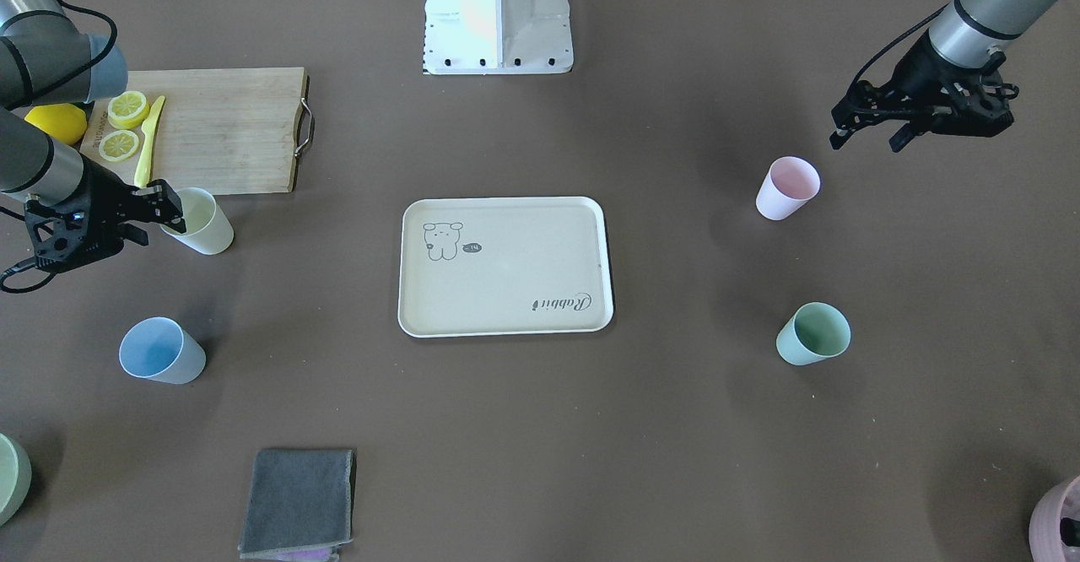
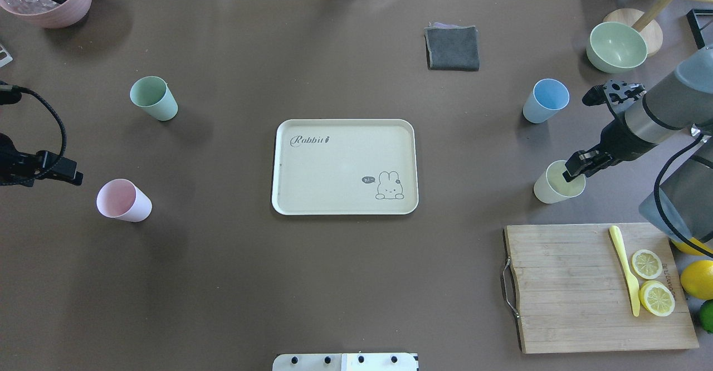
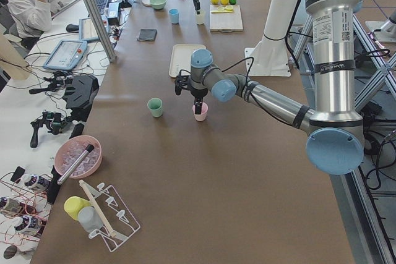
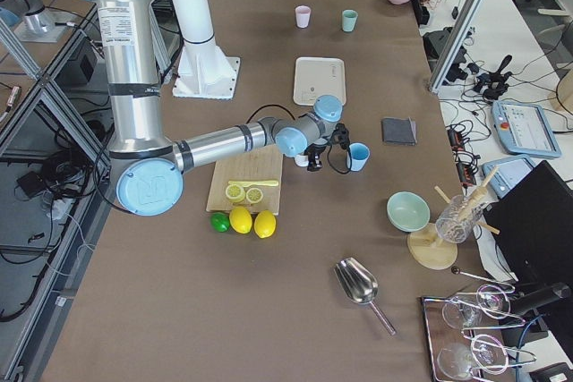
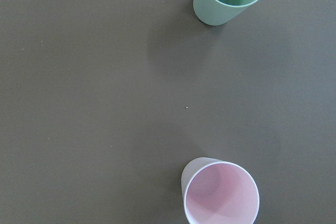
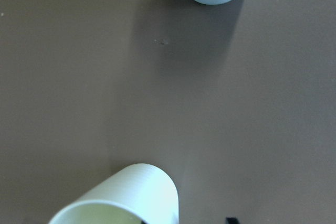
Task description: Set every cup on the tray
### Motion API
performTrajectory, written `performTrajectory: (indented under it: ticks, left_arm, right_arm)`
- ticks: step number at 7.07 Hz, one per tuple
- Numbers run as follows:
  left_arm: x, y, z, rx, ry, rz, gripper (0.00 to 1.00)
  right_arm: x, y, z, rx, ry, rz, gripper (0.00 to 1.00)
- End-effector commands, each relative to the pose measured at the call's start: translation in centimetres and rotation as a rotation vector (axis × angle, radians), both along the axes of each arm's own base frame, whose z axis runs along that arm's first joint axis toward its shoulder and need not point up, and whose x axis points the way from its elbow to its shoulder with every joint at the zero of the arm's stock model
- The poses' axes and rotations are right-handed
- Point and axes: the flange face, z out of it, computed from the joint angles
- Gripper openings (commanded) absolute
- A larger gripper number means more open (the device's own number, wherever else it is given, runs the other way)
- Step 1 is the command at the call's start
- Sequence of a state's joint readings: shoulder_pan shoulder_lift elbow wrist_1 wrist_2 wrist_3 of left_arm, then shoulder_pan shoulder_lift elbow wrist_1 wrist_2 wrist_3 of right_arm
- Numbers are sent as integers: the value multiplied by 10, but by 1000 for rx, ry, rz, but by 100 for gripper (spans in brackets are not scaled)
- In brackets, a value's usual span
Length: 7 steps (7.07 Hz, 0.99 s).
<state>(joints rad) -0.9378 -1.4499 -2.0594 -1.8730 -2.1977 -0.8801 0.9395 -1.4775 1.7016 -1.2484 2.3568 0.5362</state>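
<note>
We see a brown-covered table (image 1: 540, 427) with a cream rectangular plastic tray (image 1: 515, 271) lying flat at its centre, cartoon animal and "Rabbit" script face up. A wooden cutting board with a metal handle (image 1: 228, 132) lies on the robot's right, nearer the base. A folded grey cloth (image 1: 299, 499) sits at the far edge, a pale green round bowl (image 2: 615, 48) and a mauve-pink pot (image 2: 50, 3) at the far corners.

All four cups stand upright on the table, well apart from the tray. The pale yellow plastic tumbler (image 1: 207, 229) stands just beside the board's edge, the light blue tumbler (image 1: 160, 351) beyond it; on the robot's left stand the pink tumbler (image 1: 786, 189) and the mint green tumbler (image 1: 814, 334).

The right gripper (image 1: 162, 226) is at the yellow tumbler, one finger over its rim; it has not yet closed on it. The left gripper (image 1: 867, 142) hangs near the pink tumbler, on the base side, jaws spread and holding nothing.

On the board lie two lemon slices (image 1: 128, 109) and a yellow plastic knife (image 1: 149, 144); a whole lemon (image 1: 57, 121) sits just beside it.
</note>
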Motion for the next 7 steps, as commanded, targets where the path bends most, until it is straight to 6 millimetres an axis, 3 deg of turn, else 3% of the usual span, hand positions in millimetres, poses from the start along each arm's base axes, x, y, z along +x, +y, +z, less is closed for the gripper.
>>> performTrajectory:
  ticks: [1,3,5,7]
  left_arm:
    - [22,7,18,-13,-36,38,84]
    - [44,6,19,-13,-38,73,82]
    - [60,-11,26,-20,-44,75,73]
    - [71,-16,27,-21,-45,83,62]
  right_arm:
    - [-11,-8,-45,-43,-59,37,0]
    - [-52,-22,-111,-73,-103,81,0]
    - [-124,-13,-176,-88,-108,135,0]
    - [-173,-14,-218,-99,-98,174,0]
